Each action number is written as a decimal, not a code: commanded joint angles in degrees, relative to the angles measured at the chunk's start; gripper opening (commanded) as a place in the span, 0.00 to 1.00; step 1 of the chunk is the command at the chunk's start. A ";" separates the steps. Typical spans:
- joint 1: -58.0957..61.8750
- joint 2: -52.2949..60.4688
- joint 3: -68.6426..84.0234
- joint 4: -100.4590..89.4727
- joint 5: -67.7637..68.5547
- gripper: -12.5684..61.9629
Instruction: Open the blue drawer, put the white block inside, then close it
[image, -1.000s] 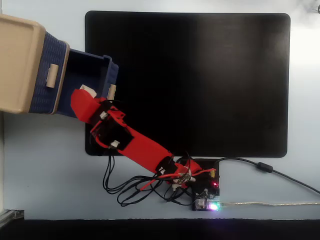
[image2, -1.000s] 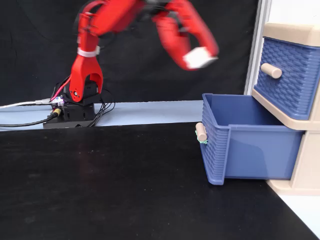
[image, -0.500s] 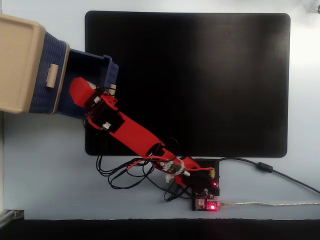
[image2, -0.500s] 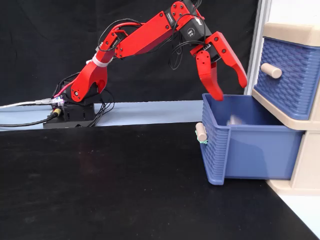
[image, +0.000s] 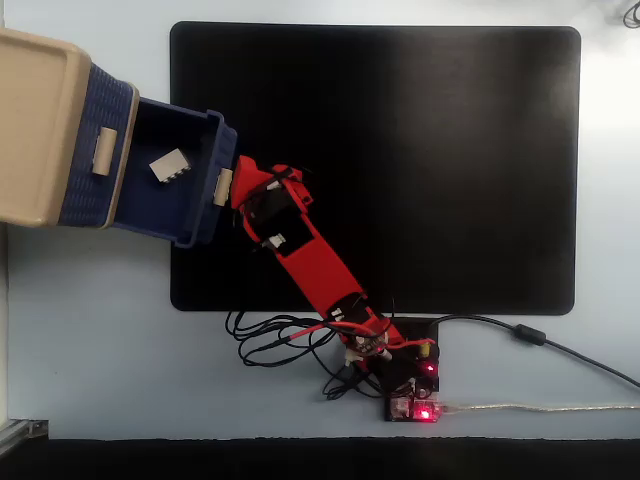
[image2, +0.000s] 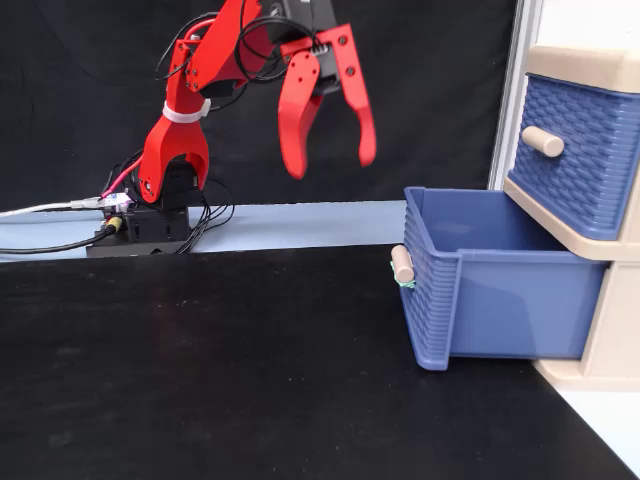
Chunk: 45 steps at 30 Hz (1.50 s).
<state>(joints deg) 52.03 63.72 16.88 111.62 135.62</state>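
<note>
Red gripper (image2: 330, 158) hangs in the air, its two curved fingers (image2: 296, 120) spread well apart with nothing between them. From the side camera it sits above the black mat (image2: 200, 370), up and to the left of the drawer's front, not touching it. From the top-down camera the gripper (image: 238, 190) lines up just beside the handle at the drawer's front edge; its height is not readable there.

Red arm (image: 310, 262) runs diagonally back to its base (image: 410, 385), where a small red light glows and a tangle of black and red wires (image: 275, 340) lies on the pale table (image: 100, 360). A grey cable (image: 540, 340) trails off to the right in that view.

The blue drawer (image2: 500, 300), bottom tier, is pulled far out of the beige cabinet (image: 35, 120) over the edge of the mat. Its beige handle (image2: 401, 265) points toward the arm. Woven texture on the front, smooth side walls.

The white block (image: 171, 165) lies inside the drawer on its floor, tilted, toothed edge visible, clear of the walls. It is hidden from the side camera by the drawer wall.

Upper blue drawer (image2: 575, 150) is shut, its handle (image2: 543, 141) sticking out.
</note>
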 joint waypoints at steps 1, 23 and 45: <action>0.26 -1.93 0.09 0.97 0.26 0.62; -16.00 -18.19 -3.78 -28.56 11.60 0.62; -4.39 2.02 -4.04 -11.51 6.33 0.63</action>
<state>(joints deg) 44.65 56.95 14.59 90.79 148.80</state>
